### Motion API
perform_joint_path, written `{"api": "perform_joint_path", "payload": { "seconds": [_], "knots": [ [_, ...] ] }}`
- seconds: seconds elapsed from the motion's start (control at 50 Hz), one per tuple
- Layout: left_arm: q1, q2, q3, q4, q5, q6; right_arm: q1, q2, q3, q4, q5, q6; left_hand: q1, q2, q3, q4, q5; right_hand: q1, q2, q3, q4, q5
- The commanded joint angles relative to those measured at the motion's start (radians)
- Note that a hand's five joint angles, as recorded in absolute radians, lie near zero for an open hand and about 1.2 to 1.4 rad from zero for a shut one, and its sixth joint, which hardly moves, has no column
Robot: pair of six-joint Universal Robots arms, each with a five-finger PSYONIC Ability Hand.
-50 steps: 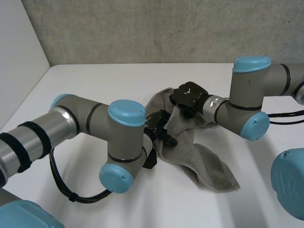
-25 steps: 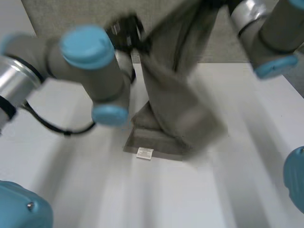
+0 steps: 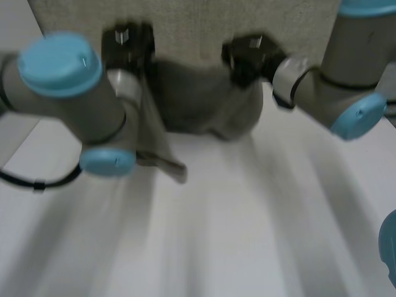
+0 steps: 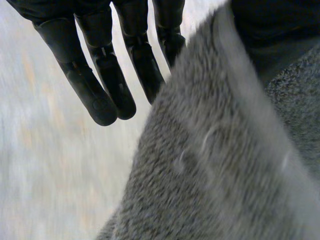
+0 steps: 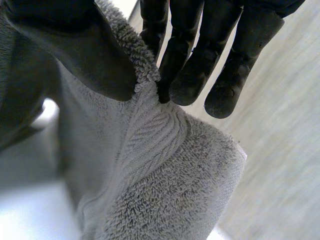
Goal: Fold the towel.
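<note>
The grey towel (image 3: pixel 198 105) hangs in the air above the white table, stretched between my two raised hands, with one end trailing down by my left arm. My left hand (image 3: pixel 127 43) holds the towel's upper edge on one side; in the left wrist view its straight fingers (image 4: pixel 100 90) lie beside the towel (image 4: pixel 210 170), which runs up between them and the thumb. My right hand (image 3: pixel 247 55) holds the upper edge on the other side. In the right wrist view its fingers (image 5: pixel 190 65) and thumb pinch a bunched fold of the towel (image 5: pixel 150 165).
The white table (image 3: pixel 247 235) lies below the hanging towel. A grey wall (image 3: pixel 185 25) stands right behind the hands, and a white side wall (image 3: pixel 15 37) rises behind my left arm.
Both hands closed on the towel, lifted it off the table and moved apart. The towel went from a crumpled heap to hanging spread between them.
</note>
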Motion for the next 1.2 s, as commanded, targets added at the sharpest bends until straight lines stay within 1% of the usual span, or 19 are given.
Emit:
{"api": "perform_joint_path", "payload": {
  "seconds": [0.02,0.1,0.12,0.16,0.2,0.24,0.28,0.32,0.36,0.38,0.42,0.52,0.66,0.76,0.94,0.98,1.02,1.06,1.2],
  "knots": [
    [0.029,0.006,-0.328,0.014,0.013,0.004,0.004,-0.079,0.388,-0.036,-0.004,-0.085,0.047,0.040,0.016,0.042,0.027,0.049,0.061,0.065,0.060,0.066],
    [0.052,0.003,-0.383,0.021,0.013,0.004,-0.005,-0.197,0.638,-0.128,-0.002,-0.125,0.047,0.040,0.016,0.042,0.027,0.049,0.061,0.065,0.060,0.066],
    [0.063,0.003,-0.403,0.026,0.013,0.004,-0.005,-0.197,0.638,-0.128,-0.002,-0.125,0.047,0.040,0.016,0.042,0.027,0.049,0.061,0.065,0.060,0.066],
    [0.072,0.003,-0.415,0.029,0.013,0.004,-0.010,-0.298,0.774,-0.197,-0.001,-0.126,0.047,0.040,0.016,0.042,0.027,0.049,0.061,0.065,0.060,0.066],
    [0.077,0.003,-0.423,0.032,0.011,0.003,-0.010,-0.338,0.833,-0.229,-0.001,-0.120,0.047,0.040,0.016,0.042,0.027,0.049,0.061,0.065,0.060,0.066],
    [0.079,0.005,-0.429,0.037,0.011,0.003,-0.010,-0.376,0.889,-0.258,0.001,-0.116,-0.012,-0.019,-0.042,-0.017,-0.031,0.049,0.061,0.065,0.060,0.066],
    [0.079,0.006,-0.432,0.052,0.008,0.003,-0.013,-0.409,0.944,-0.284,-0.001,-0.112,-0.172,-0.179,-0.203,-0.177,-0.192,0.049,0.061,0.065,0.060,0.066],
    [0.079,0.006,-0.432,0.052,0.008,0.003,-0.028,-0.485,1.040,-0.332,-0.001,-0.099,-0.173,-0.180,-0.203,-0.178,-0.193,0.049,0.061,0.065,0.060,0.066],
    [0.079,0.006,-0.434,0.086,0.008,0.003,-0.042,-0.521,1.087,-0.353,-0.001,-0.091,-0.547,-0.554,-0.577,-0.552,-0.566,0.049,0.061,0.065,0.060,0.066],
    [0.079,0.006,-0.434,0.086,0.008,0.003,-0.053,-0.550,1.138,-0.381,-0.002,-0.082,-0.549,-0.556,-0.579,-0.554,-0.568,0.049,0.061,0.065,0.060,0.066],
    [0.076,0.006,-0.437,0.109,-0.001,0.004,-0.059,-0.567,1.175,-0.408,-0.001,-0.068,-0.806,-0.813,-0.837,-0.811,-0.826,0.049,0.061,0.065,0.060,0.066],
    [0.063,0.009,-0.461,0.112,-0.004,0.004,-0.083,-0.634,1.273,-0.522,0.016,0.010,-0.980,-0.987,-1.011,-0.985,-1.000,0.049,0.061,0.065,0.060,0.066],
    [0.053,0.023,-0.535,0.113,-0.004,0.004,-0.229,-0.778,1.379,-0.695,0.077,0.157,-1.007,-1.014,-1.037,-1.012,-1.026,0.049,0.061,0.065,0.060,0.066],
    [0.045,0.080,-0.595,0.113,-0.006,0.004,-0.267,-0.823,1.381,-0.708,0.094,0.174,-1.007,-1.014,-1.037,-1.012,-1.026,0.049,0.061,0.065,0.060,0.066],
    [0.074,0.196,-0.633,0.104,-0.010,0.006,-0.277,-0.871,1.373,-0.686,0.094,0.174,-0.957,-0.964,-0.987,-0.962,-0.977,0.049,0.061,0.065,0.060,0.066],
    [0.079,0.216,-0.639,0.104,-0.009,0.006,-0.275,-0.900,1.370,-0.663,0.093,0.176,-0.898,-0.905,-0.929,-0.903,-0.918,0.049,0.061,0.065,0.060,0.066],
    [0.079,0.259,-0.653,0.103,-0.006,0.004,-0.272,-0.916,1.369,-0.656,0.093,0.177,-0.694,-0.701,-0.724,-0.699,-0.714,0.049,0.061,0.065,0.060,0.066],
    [0.079,0.276,-0.658,0.103,-0.004,0.006,-0.271,-0.937,1.367,-0.650,0.093,0.177,-0.635,-0.642,-0.665,-0.640,-0.654,0.049,0.061,0.065,0.060,0.066],
    [0.073,0.307,-0.690,0.083,0.001,0.009,-0.268,-0.992,1.367,-0.627,0.085,0.176,-0.634,-0.641,-0.664,-0.639,-0.654,0.049,0.061,0.065,0.060,0.066]
  ]
}}
